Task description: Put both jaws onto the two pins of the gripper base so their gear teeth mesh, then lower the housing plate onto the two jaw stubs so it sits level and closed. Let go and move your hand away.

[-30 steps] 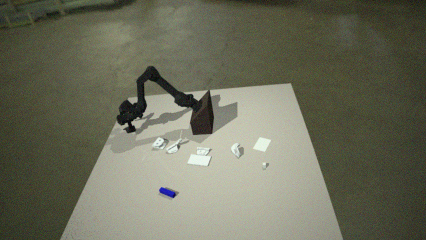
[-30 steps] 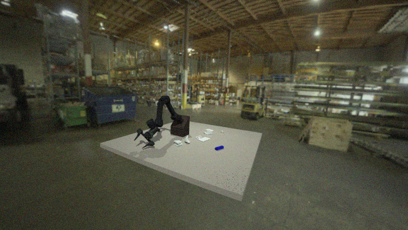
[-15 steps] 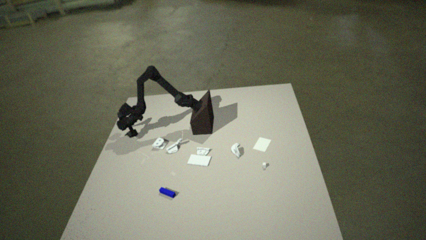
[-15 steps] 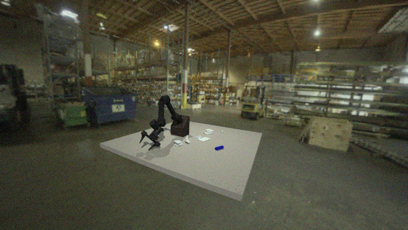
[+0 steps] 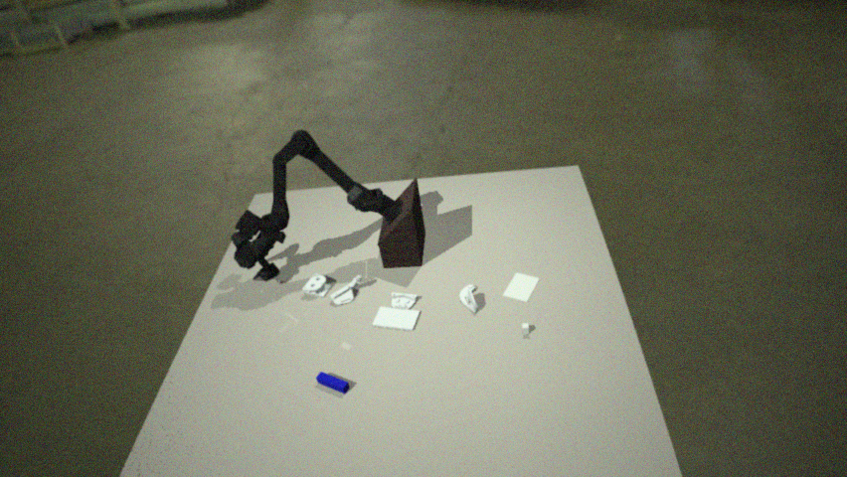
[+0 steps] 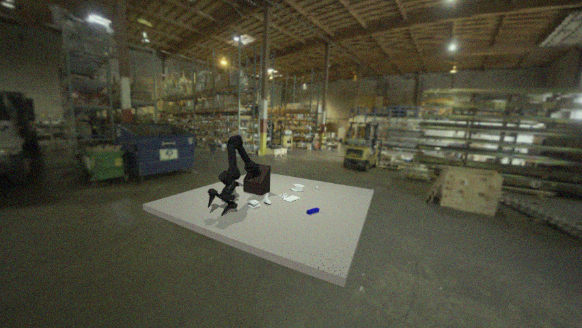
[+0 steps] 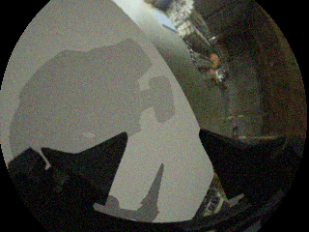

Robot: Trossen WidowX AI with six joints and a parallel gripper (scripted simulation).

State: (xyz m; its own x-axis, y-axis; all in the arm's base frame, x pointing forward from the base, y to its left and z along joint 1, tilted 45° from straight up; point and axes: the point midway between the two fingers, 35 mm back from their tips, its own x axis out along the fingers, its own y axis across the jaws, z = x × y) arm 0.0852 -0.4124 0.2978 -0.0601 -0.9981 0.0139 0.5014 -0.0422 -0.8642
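On the pale tabletop (image 5: 450, 408) (image 6: 260, 227), beside scattered white parts (image 5: 397, 318) (image 6: 291, 198), the fingers (image 5: 267, 271) (image 6: 229, 209) hang open and empty.

Black arm (image 5: 282, 183) (image 6: 232, 156) rises from the dark brown base block (image 5: 403, 248) (image 6: 260, 185), the landmark; upper link goes up and away from block, elbow bent high above it, forearm drops down on the side away from block. Wrist (image 5: 273, 224) (image 6: 227, 177) bent, lower than elbow, well apart from block. End effector (image 6: 218, 208) (image 7: 164, 134) above table, below block's top, fingers spread wide, nothing between them. Fingertips point downward, tilted.
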